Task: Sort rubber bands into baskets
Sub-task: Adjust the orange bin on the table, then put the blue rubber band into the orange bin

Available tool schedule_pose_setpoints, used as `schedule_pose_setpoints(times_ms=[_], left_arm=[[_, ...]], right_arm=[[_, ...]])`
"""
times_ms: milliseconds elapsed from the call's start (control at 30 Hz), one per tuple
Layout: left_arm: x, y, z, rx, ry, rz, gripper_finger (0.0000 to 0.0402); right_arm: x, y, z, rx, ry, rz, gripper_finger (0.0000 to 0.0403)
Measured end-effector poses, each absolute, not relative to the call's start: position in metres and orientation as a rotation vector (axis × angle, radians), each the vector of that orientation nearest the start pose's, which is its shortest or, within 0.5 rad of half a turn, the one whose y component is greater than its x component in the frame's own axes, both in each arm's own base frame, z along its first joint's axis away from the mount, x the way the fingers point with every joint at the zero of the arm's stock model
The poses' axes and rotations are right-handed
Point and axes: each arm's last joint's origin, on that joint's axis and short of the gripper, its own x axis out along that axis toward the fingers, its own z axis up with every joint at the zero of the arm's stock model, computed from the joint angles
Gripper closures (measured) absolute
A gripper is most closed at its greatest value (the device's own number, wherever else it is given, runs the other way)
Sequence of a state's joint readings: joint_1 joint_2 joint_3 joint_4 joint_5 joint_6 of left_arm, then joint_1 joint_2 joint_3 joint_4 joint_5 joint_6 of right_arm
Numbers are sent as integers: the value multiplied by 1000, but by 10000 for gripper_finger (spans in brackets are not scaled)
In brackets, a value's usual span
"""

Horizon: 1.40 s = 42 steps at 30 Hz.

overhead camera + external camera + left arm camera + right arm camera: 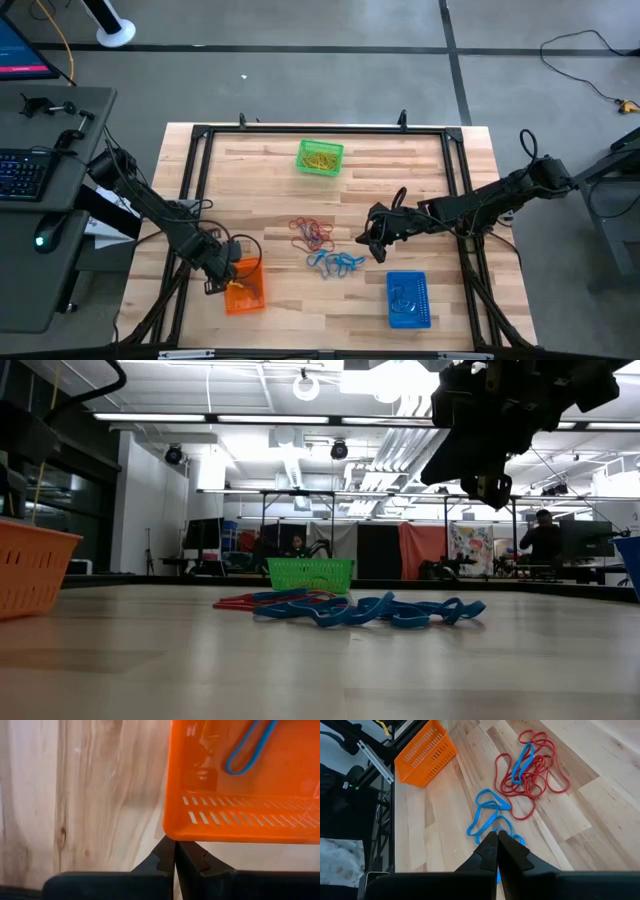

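Note:
The orange basket [245, 287] stands near the table's front left and holds a blue rubber band [248, 751]. My left gripper [214, 273] is shut and points down just outside the basket's left wall. Red rubber bands [312, 233] and blue rubber bands [336, 263] lie loose mid-table. Above the blue ones [490, 817] hovers my right gripper [374, 240], shut, with nothing hanging from it in the low view [490, 488]. The green basket [320, 158], with yellow bands in it, stands at the far side. The blue basket [407, 300] stands at the near right. My left gripper's shut fingertips [167, 851] come from above and stand low against the outside of the orange basket's slotted left wall [240, 817], under its rim. I cannot tell whether they touch the wall. Nothing shows between the fingers.
A black metal frame [320, 131] runs around the tabletop, with black cables [235, 245] by my left arm. To the left of the table is a desk with a keyboard [22, 172]. Bare wood lies between the baskets and the bands.

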State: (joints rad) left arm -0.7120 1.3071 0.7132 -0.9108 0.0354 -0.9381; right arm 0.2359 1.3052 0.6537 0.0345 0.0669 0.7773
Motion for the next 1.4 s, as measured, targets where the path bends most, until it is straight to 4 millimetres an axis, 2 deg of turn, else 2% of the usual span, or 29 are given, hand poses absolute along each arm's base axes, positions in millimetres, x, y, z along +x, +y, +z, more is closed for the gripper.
schedule_pose_setpoints(times_ms=[433, 600, 900, 1067, 1200, 1300, 1400], left_arm=[[153, -129, 175, -192, 1426, 134, 401], [150, -127, 176, -184, 1454, 158, 402], [147, -124, 198, -158, 1452, 153, 401], [133, -110, 230, -199, 1391, 229, 402], [124, -97, 269, -323, 1197, 273, 402], [119, -87, 297, -412, 979, 340, 402], [116, -78, 320, -464, 763, 411, 402]], right_arm=[[254, 59, 201, 663, 637, -88, 403], [254, 59, 201, 656, 638, -86, 403], [256, 58, 204, 637, 585, -103, 403], [263, 61, 215, 611, 583, -73, 396], [275, 63, 226, 500, 684, -96, 360], [298, 63, 236, 405, 721, -93, 315], [328, 63, 236, 282, 758, -102, 266]])
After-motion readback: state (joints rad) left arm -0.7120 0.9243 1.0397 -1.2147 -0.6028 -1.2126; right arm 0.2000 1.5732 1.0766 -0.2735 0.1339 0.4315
